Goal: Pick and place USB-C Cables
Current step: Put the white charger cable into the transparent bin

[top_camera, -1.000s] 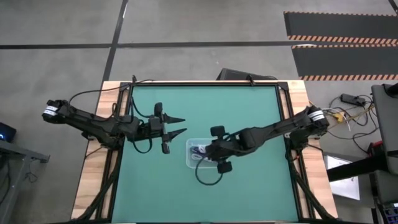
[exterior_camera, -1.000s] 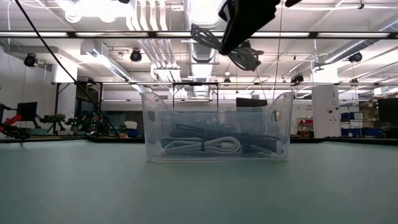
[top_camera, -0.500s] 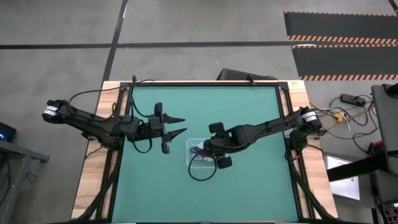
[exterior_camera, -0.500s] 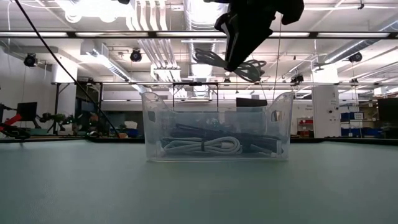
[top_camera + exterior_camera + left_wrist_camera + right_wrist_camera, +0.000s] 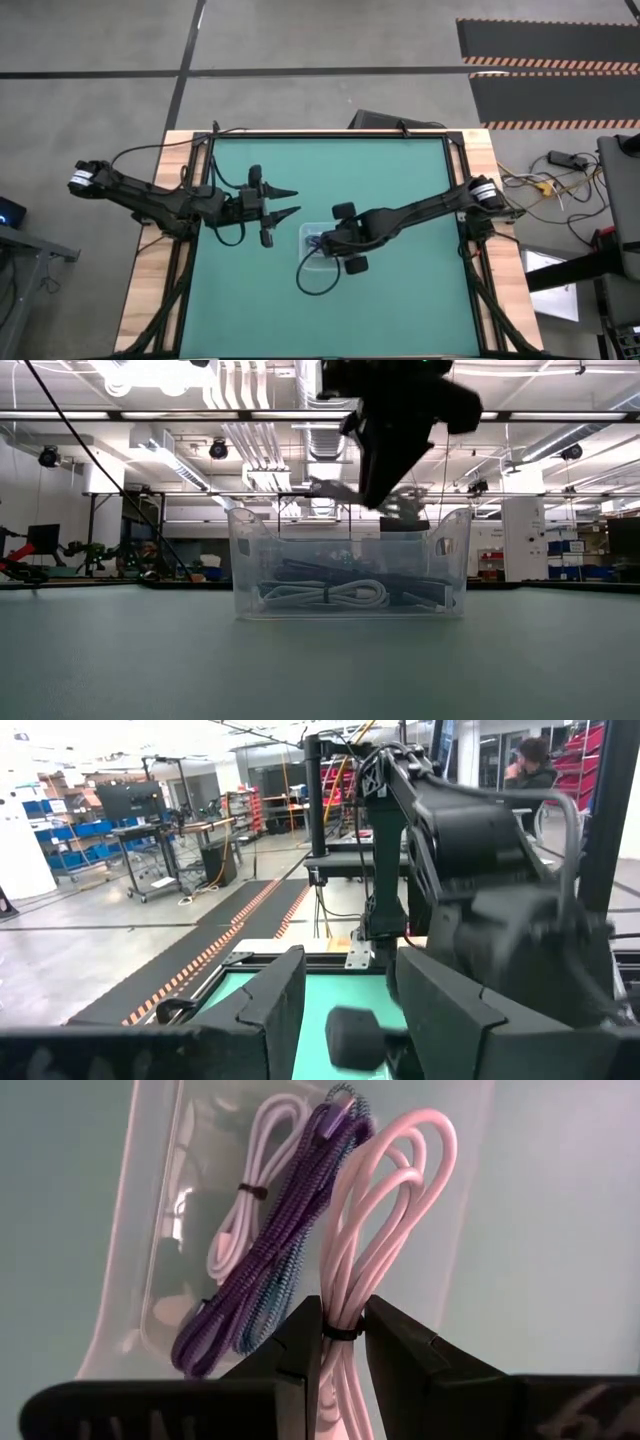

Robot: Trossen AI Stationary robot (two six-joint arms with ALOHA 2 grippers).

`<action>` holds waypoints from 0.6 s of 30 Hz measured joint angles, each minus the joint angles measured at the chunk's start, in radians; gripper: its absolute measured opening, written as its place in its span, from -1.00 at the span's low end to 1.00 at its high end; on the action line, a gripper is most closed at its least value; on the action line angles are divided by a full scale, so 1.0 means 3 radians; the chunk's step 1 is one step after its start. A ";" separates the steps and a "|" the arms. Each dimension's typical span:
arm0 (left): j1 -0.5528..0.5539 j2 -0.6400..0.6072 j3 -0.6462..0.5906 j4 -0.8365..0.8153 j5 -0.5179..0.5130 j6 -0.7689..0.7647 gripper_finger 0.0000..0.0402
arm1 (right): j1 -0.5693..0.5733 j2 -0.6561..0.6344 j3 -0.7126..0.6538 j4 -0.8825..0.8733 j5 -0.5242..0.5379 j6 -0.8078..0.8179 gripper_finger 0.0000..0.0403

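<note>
The right gripper (image 5: pixel 342 1342) pinches a white USB-C cable (image 5: pixel 375 1230) between its closed jaws, now lower over the clear bin (image 5: pixel 347 566) at centre frame than before. The left gripper (image 5: pixel 290 201) waits open.

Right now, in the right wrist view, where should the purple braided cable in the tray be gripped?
Grip the purple braided cable across its bundled middle, coming from above: its strands run together there, and the clear tray walls block side approaches. The right tool already holds a white cable.

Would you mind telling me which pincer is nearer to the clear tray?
The right pincer: it hangs over the clear tray, shut on a white USB-C cable. The left pincer hovers apart, off to the tray's side.
</note>
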 joint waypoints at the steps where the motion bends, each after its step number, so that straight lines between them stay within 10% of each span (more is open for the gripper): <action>1: -0.0001 0.0001 0.0000 0.0000 0.0000 0.0001 -0.29 | -0.0004 0.0042 0.0000 0.0023 0.0010 0.0000 -0.71; 18: 0.0000 0.0001 0.0000 -0.0001 0.0000 0.0003 -0.29 | -0.0100 0.0420 0.0000 0.0101 0.0024 -0.0003 -0.71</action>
